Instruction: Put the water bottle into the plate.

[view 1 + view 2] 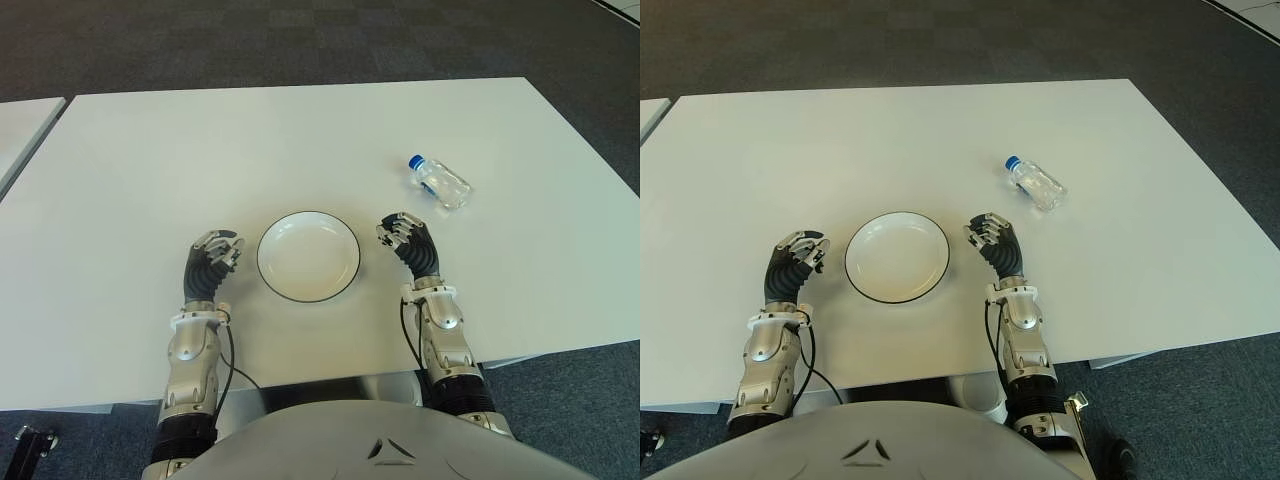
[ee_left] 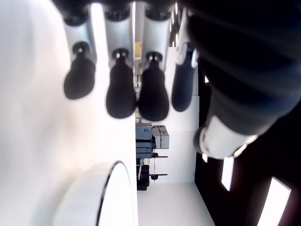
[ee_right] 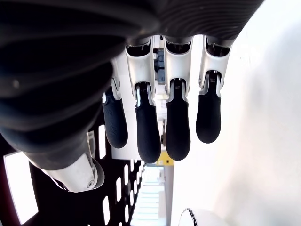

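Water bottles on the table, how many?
1. The water bottle lies on its side on the white table, ahead and to the right of the right hand, apart from the plate. No others in view.

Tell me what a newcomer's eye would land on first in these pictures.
First the white plate, empty, near the front edge of the white table, flanked by the left hand and right hand, both holding nothing. Next the water bottle, lying on its side farther back on the robot's right, apart from plate and hands.
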